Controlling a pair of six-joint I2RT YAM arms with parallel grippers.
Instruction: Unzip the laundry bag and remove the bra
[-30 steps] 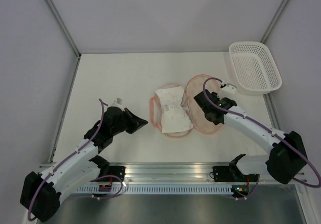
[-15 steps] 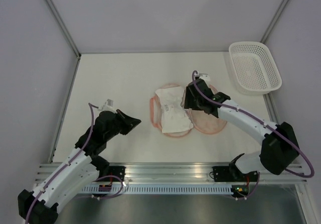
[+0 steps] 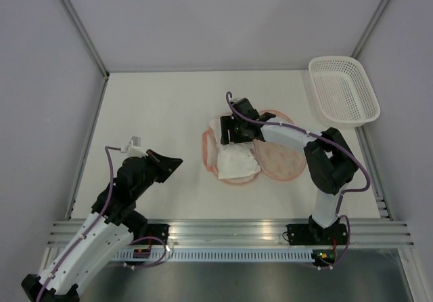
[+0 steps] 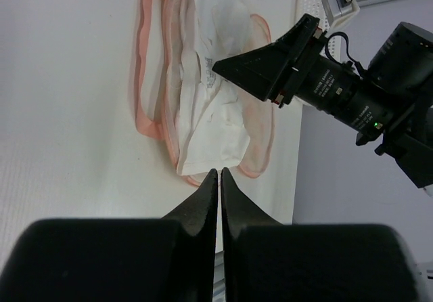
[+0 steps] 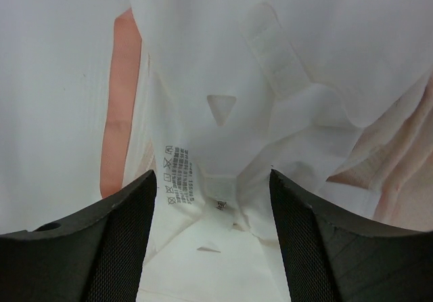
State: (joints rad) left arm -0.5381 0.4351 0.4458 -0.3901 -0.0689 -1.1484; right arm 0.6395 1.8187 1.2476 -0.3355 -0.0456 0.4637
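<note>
The laundry bag (image 3: 281, 161) lies unzipped and spread flat at mid-table, its two cream halves edged in pink. On its left half rests the bra (image 3: 238, 161), a crumpled white garment. My right gripper (image 3: 234, 131) hovers over the bra's far end, open. In the right wrist view its fingers (image 5: 128, 234) stand wide on either side of the bra (image 5: 223, 78), whose care label (image 5: 179, 173) shows; the bag's pink rim (image 5: 118, 112) is on the left. My left gripper (image 3: 173, 161) is shut, with nothing in it, well left of the bag. Its tips (image 4: 219, 173) point at the bra (image 4: 210, 119).
A white plastic lattice basket (image 3: 342, 91) stands at the back right corner. Grey walls with metal posts enclose the table on three sides. The aluminium rail (image 3: 230, 233) with the arm bases runs along the near edge.
My right gripper has swung left from above the bag's right half to above the bra, jaws widening slightly. The left arm has risen a little and shifted slightly left.
</note>
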